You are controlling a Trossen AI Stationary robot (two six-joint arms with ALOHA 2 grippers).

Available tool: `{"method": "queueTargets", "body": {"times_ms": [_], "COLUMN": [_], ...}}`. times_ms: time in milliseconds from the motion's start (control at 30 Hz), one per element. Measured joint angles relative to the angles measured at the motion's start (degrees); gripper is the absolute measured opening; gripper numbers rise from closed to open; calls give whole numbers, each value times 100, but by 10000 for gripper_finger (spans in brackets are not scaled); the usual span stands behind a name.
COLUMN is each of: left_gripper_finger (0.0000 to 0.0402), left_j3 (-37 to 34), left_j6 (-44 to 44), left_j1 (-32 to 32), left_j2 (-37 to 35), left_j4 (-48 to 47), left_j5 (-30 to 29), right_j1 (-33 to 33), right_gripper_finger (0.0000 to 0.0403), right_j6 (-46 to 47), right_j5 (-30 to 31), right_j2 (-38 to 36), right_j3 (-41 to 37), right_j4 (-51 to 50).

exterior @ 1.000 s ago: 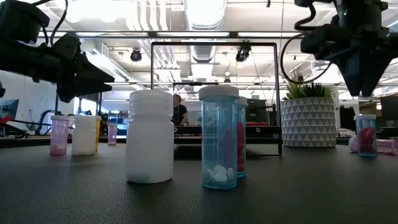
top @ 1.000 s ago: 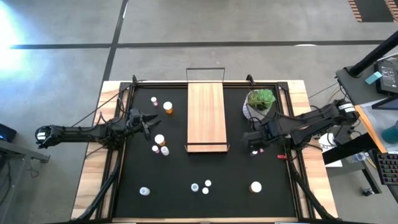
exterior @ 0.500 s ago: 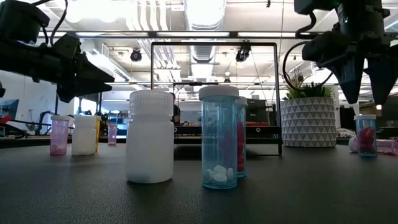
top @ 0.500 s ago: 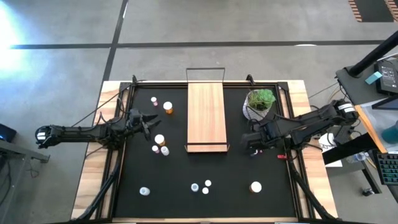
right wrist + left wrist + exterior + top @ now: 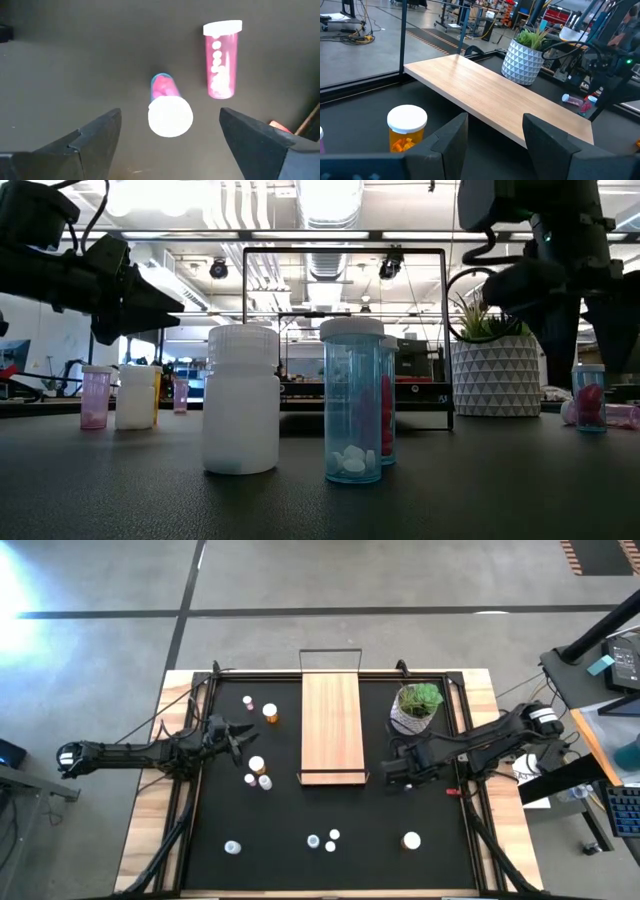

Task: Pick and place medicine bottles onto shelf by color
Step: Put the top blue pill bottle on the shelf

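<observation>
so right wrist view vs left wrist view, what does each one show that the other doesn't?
Only the right wrist view: a close look at an upright blue bottle with a white cap and pink contents, seen from above between the open right gripper fingers, nothing held.

Only the left wrist view: the shelf with a bare wood top, the potted plant beyond it, an orange bottle by the left gripper, which is open and empty.

Both: that blue bottle, and the pink bottle lying on its side on the black mat, far and small in the left wrist view.
</observation>
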Motion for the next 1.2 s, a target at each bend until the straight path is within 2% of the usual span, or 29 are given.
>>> {"method": "queueTargets", "body": {"times_ms": [133, 400, 700, 800, 1033, 1200], "left_gripper_finger": [173, 173, 173, 173, 173, 173], "left_j3": [0, 0, 0, 0, 0, 0], "left_j6": [-1, 1, 1, 1, 0, 1], "left_j1": [-1, 0, 0, -2, -1, -2], "left_j2": [-2, -4, 0, 0, 0, -11], "left_j4": [-1, 0, 1, 2, 2, 2], "left_j5": [1, 1, 1, 0, -1, -1], "right_j1": [0, 0, 0, 0, 0, 0], "right_gripper_finger": [327, 327, 321, 294, 187, 125], "right_j6": [8, 374, 317, 317, 306, 232], "right_j5": [2, -4, 107, 105, 103, 48], "right_j2": [-102, -578, -627, -608, -621, -623], "right_j3": [-144, -977, -1009, -1009, -1009, -1009], "right_j4": [167, 1058, 1127, 1125, 1135, 1133]}}
